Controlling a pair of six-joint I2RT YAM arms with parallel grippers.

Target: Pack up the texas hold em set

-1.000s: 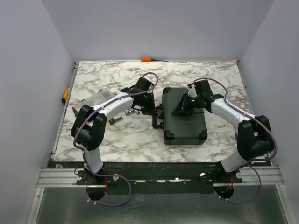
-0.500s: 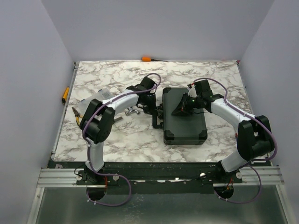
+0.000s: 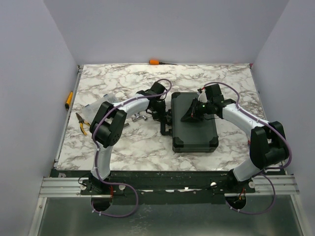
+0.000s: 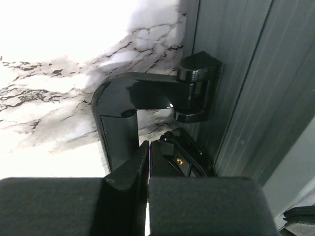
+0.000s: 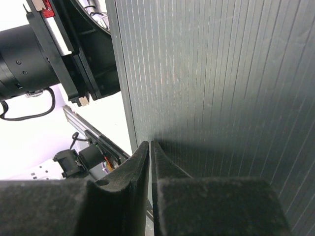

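While the left gripper (image 4: 149, 147) is pressed together with nothing between its fingers, its tips sit just beside the handle (image 4: 128, 101) on the left side of the black case (image 3: 197, 129). The right gripper (image 5: 149, 145) is also pressed together and empty, with its tips on or just above the ribbed lid; I can't tell if they touch. The case lies flat and closed, centre-right on the marble table (image 3: 133, 147), between the two arms.

It is probably a rigid hard shell, and hefty if the chips are inside. The flat lid offers nothing to pinch, so the handle is the place to grab.

The left wrist view shows the handle's glossy pivot block (image 4: 197, 93), which is only a dark blob from the top view. Only the top view shows the pliers (image 3: 80, 123) and the clear plastic box (image 3: 101, 104), well off to the left.
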